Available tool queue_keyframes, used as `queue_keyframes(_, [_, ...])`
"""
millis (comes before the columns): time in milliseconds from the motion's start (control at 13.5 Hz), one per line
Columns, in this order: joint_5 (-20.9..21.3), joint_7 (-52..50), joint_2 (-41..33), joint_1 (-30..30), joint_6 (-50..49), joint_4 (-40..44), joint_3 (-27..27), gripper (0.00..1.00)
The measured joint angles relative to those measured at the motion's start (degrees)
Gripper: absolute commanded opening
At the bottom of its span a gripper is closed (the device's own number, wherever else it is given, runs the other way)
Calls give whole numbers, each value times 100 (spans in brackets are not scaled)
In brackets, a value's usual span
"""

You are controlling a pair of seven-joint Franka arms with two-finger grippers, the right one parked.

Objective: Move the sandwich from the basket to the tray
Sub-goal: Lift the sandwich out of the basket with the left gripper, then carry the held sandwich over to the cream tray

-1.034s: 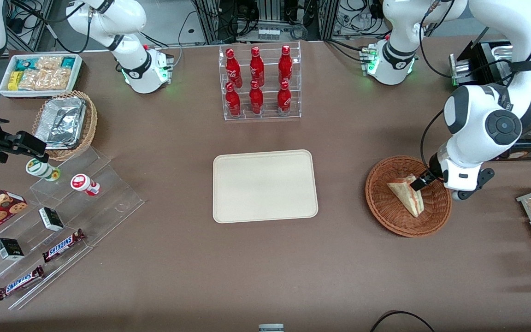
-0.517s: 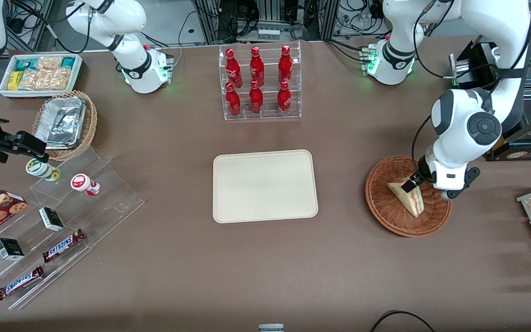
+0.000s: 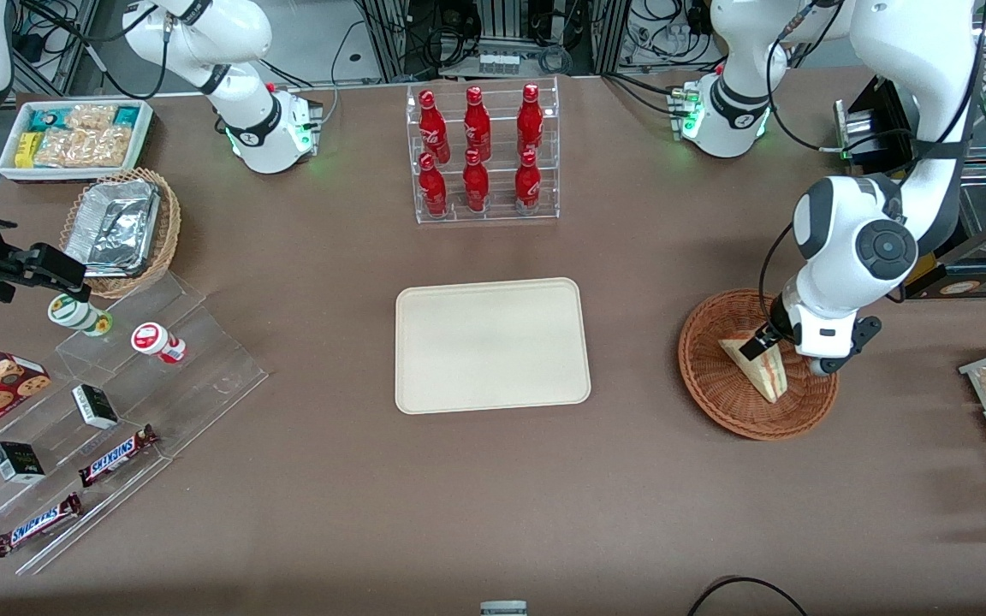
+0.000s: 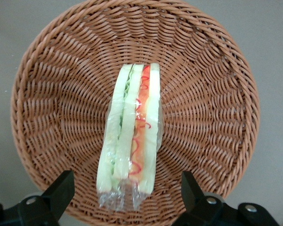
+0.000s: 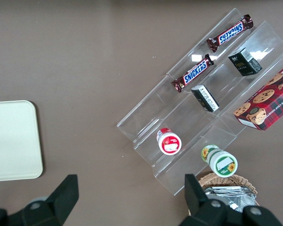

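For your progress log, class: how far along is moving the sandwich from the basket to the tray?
Done: the gripper has reached the basket and hangs over the sandwich, its fingers open on either side of it. In hand: lining up the grasp; the sandwich lies in the basket, not gripped. Left: close, lift, carry toward the parked arm's end and set it on the tray, which holds nothing.

Glossy white arm [image 3: 852,248] with a round dark-grey joint cap, black cable alongside, green-lit base, and black-fingered gripper [image 4: 125,197].
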Motion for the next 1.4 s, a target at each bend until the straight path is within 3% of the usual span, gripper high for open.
queue_keyframes(148, [1, 10, 141, 0, 126, -1, 1, 100])
queue_keyframes(221, [1, 20, 202, 0, 175, -1, 2, 95])
queue_keyframes(295, [1, 23, 254, 2, 223, -1, 5, 71])
queue_keyframes(369, [2, 26, 295, 5, 251, -1, 9, 30])
queue_keyframes(443, [2, 27, 325, 8, 269, -1, 11, 5])
queue_keyframes(517, [2, 28, 343, 9, 273, -1, 12, 0])
queue_keyframes(886, [5, 256, 322, 10, 149, 13, 12, 0])
queue_keyframes(1403, [7, 1173, -131, -199, -1185, 496, -138, 0])
